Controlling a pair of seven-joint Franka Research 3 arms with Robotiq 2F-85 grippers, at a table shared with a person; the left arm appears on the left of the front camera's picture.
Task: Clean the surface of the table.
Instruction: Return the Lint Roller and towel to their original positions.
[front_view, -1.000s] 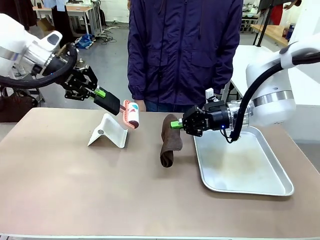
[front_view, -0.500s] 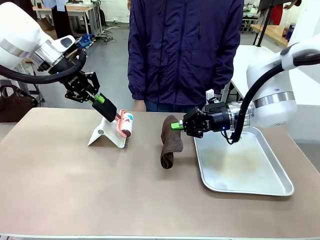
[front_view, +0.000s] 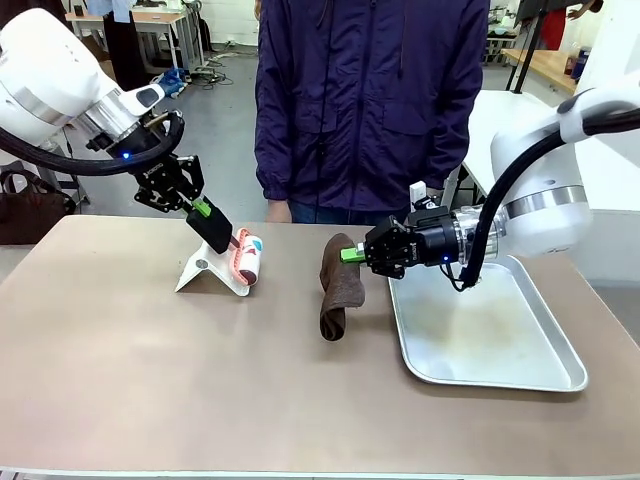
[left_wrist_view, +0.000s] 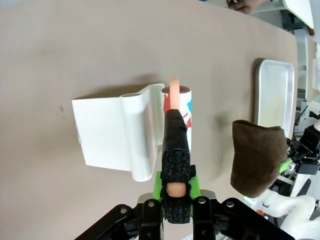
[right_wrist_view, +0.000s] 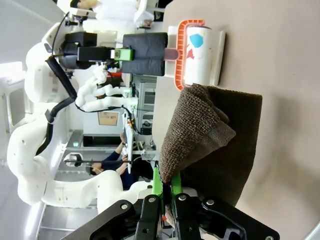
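My left gripper (front_view: 203, 212) (left_wrist_view: 175, 192) is shut on the black foam handle of a lint roller (front_view: 245, 257) (left_wrist_view: 176, 102), which has an orange frame and a white printed roll. The roll lies against the right side of a white folded holder (front_view: 213, 268) (left_wrist_view: 117, 132) on the brownish table (front_view: 200, 380). My right gripper (front_view: 352, 253) (right_wrist_view: 166, 197) is shut on the top edge of a brown cloth (front_view: 338, 283) (right_wrist_view: 210, 135). The cloth hangs down and its lower end is clear of the table. The right wrist view also catches the roller (right_wrist_view: 199, 50) beyond the cloth.
A silver metal tray (front_view: 500, 330) (left_wrist_view: 275, 95) lies on the table's right side, just right of the cloth. A person in a dark purple jacket (front_view: 365, 100) stands at the far edge. The near half of the table is bare.
My left gripper has lowered the lint roller and swung it left, from above the holder down onto its right side. The right gripper and cloth have hardly moved.
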